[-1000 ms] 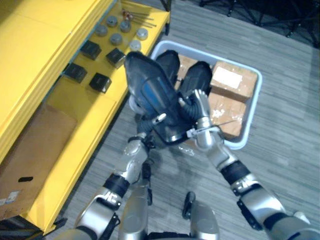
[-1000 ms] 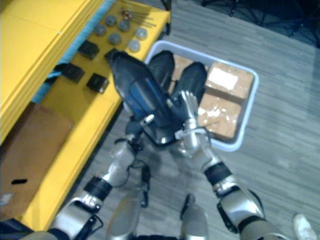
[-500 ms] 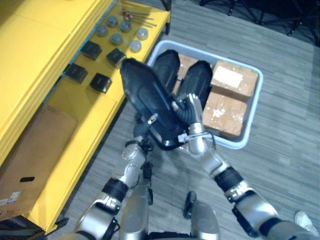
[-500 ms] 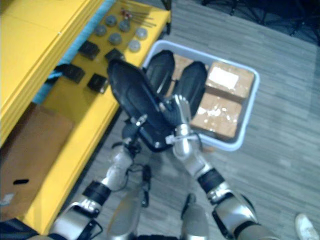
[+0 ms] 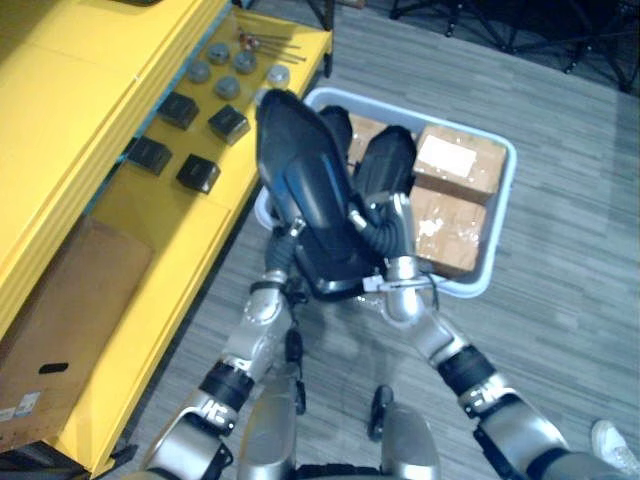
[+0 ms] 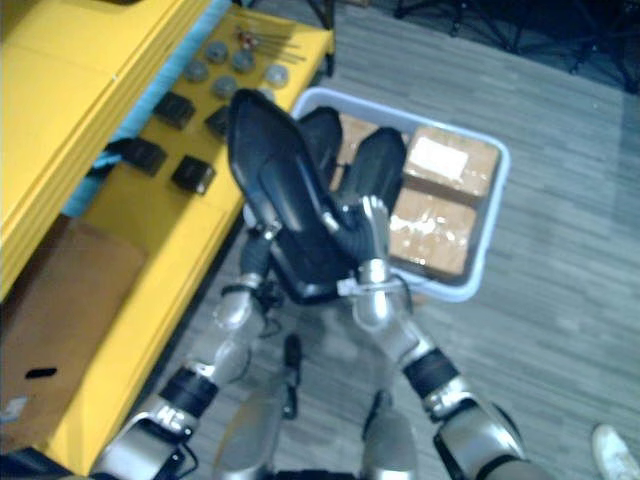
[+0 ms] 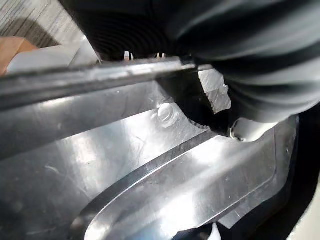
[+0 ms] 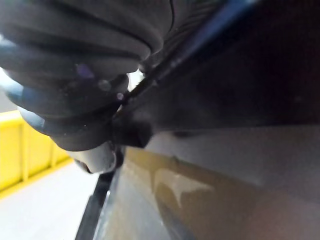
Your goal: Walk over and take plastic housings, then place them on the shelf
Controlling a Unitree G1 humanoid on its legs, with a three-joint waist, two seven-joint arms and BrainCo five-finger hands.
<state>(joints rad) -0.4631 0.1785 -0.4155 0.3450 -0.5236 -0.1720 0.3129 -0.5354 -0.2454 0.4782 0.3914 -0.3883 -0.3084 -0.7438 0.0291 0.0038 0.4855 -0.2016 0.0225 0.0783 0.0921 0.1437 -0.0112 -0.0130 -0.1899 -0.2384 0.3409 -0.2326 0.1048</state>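
Observation:
I hold a large dark plastic housing [image 5: 305,190] steeply tilted above the floor, between both hands. My right hand [image 5: 402,245] presses its right side with straight fingers [image 5: 403,212]. My left arm comes up beneath the housing, and that hand is at its left edge, thumb on the near face. The left wrist view shows the left hand's ribbed cover [image 7: 250,60] against the housing's glossy inner face [image 7: 150,165]. Two more dark housings [image 5: 388,165] lie in the pale bin [image 5: 506,210] just beyond. The yellow shelf [image 5: 170,250] runs along my left.
The bin also holds cardboard boxes [image 5: 455,160]. On the shelf lie small black boxes [image 5: 198,172], grey discs [image 5: 228,88] and thin rods [image 5: 270,42]. A brown carton [image 5: 70,310] sits low under the shelf. A person's shoe [image 5: 612,440] shows at the lower right.
The held housing dipped towards the shelf side, then came back up and now stands steeper. Both arms moved with it, and the whole view shifted slightly.

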